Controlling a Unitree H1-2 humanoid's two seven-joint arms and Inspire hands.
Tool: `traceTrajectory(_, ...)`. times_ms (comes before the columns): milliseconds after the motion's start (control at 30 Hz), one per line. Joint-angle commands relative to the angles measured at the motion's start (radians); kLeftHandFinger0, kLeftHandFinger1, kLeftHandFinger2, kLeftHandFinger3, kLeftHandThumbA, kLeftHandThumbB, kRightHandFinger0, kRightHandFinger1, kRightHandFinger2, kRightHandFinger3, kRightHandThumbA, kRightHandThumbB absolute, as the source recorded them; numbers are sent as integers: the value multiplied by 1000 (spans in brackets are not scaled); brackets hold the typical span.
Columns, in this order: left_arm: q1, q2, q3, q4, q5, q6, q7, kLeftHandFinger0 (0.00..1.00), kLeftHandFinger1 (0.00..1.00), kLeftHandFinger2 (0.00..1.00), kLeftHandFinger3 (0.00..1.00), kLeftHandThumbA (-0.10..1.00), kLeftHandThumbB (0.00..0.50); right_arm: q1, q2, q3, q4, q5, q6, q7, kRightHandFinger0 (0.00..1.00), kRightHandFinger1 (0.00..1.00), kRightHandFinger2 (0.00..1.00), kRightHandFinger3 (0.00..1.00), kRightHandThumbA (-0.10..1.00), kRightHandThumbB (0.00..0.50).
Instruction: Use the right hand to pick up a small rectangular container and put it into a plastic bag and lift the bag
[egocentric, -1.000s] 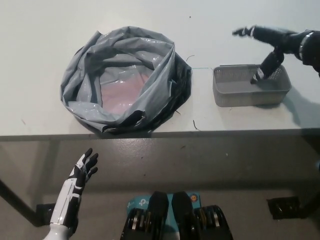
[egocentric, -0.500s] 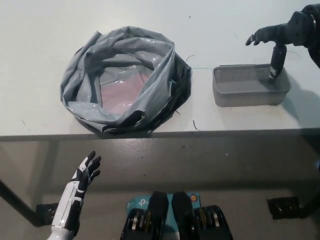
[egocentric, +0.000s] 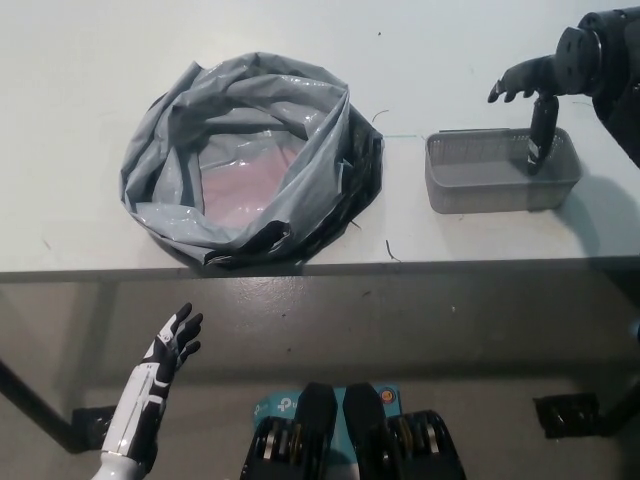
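The black right hand (egocentric: 532, 98) hung open over the grey mesh container (egocentric: 500, 172), one finger dipping inside. A one-sided grip could tip it off the table edge (egocentric: 420, 262). The white left hand (egocentric: 172, 341) rested open below.

Black right hand (egocentric: 535, 95) at far right, wrist bent sharply downward from a forearm entering at the upper right corner. Fingers apart: several stretched out to the left, one pointing straight down. Apparently holding nothing, though the far side is hidden. White left hand (egocentric: 172, 343) low at near left, fingers spread, forearm angled upward.
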Motion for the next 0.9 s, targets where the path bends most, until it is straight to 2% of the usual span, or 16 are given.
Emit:
traceTrajectory(0,1,11,0,-15,-7,-50,-11,1000,1000,1000,1000,1000,215,-56,9,-15,15,-38,-37,-14,1000,1000,1000,1000,1000,500)
traceTrajectory(433,-2,10,-1,-19,-10,-45,-12,1000,1000,1000,1000,1000,229,-81,73,-13,128,-67,-73,-18,1000,1000,1000,1000,1000,500)
traceTrajectory(700,-2,10,0,-26,-22,-37,-17,1000,1000,1000,1000,1000,239,-80,108,-17,169,-84,-51,-26,1000,1000,1000,1000,1000,500)
traceTrajectory(867,-5,13,2,-31,-24,-28,-18,1000,1000,1000,1000,1000,248,-79,134,-25,236,-93,-51,-83,1000,1000,1000,1000,1000,500)
